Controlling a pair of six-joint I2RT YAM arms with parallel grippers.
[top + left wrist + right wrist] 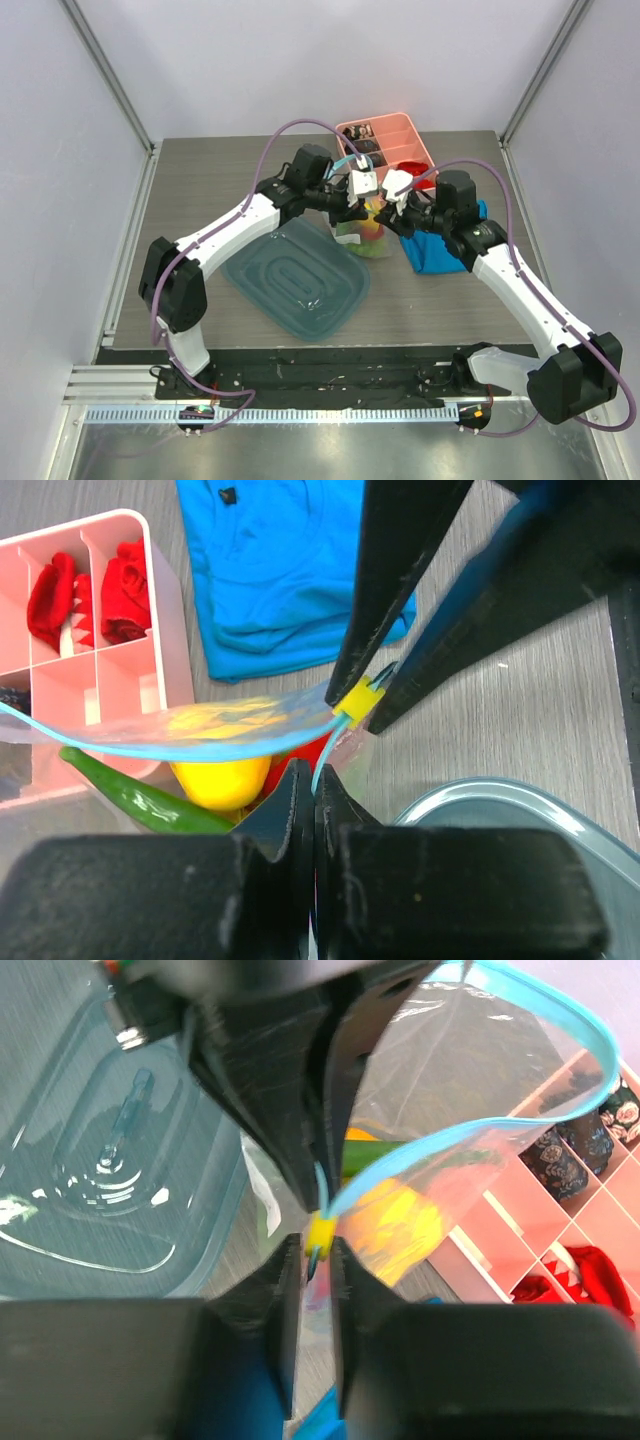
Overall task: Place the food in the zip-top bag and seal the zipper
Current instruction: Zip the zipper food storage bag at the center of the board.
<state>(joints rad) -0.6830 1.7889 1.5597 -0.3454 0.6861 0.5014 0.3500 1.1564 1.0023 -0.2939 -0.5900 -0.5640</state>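
Observation:
The clear zip-top bag (358,240) stands upright between both grippers with its mouth open. Inside it, the left wrist view shows a yellow fruit (222,780), a green chili pepper (130,795) and something red (305,755). My left gripper (315,776) is shut on the bag's light blue zipper strip (200,748) at the corner; it also shows in the top view (358,208). My right gripper (318,1245) is slightly open round the small yellow slider (320,1230) on the zipper (560,1010). It meets the left gripper from the right in the top view (388,213).
A teal translucent tray (295,275) lies near left of the bag. A pink divided box (385,140) with dark and red items stands behind it. A blue folded cloth (440,252) lies under the right gripper.

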